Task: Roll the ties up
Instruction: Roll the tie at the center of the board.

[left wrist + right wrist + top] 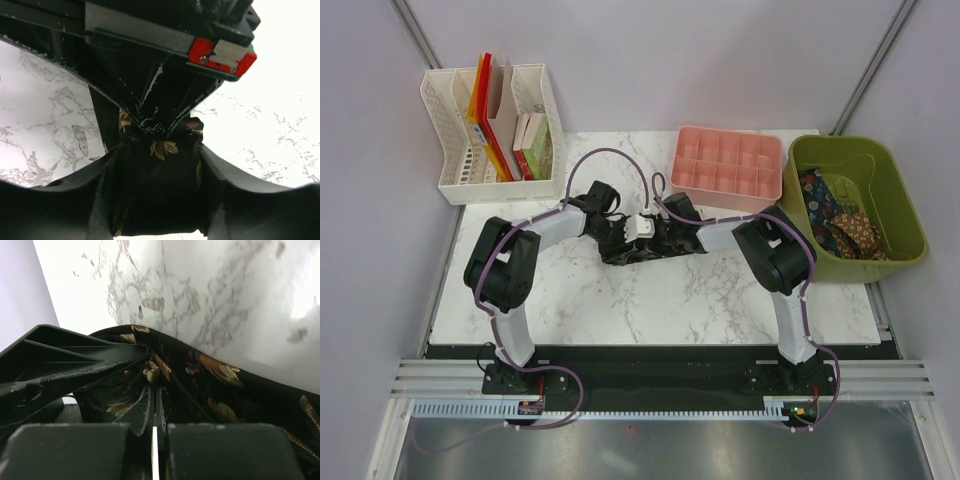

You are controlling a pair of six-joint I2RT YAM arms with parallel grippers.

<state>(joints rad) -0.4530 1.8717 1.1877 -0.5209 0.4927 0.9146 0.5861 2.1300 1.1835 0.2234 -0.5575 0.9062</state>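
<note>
On the marble bench [620,300], a bunched black tie [160,195] with gold leaves is pinched by left pincer [161,152] and right pincer [155,402].

The tie [160,190] between my black left hand [160,150] and black right hand [152,402] is black with gold-brown leaves. The counter [670,290] is white marble, veined grey. From the tie, at one o'clock a pink tray [727,168]; at three o'clock a lime-green bin [908,215] of navy-blue and brown-gold patterned ties [840,228]; at ten o'clock a white rack [445,150] with red, yellow and tan folders [485,100].
</note>
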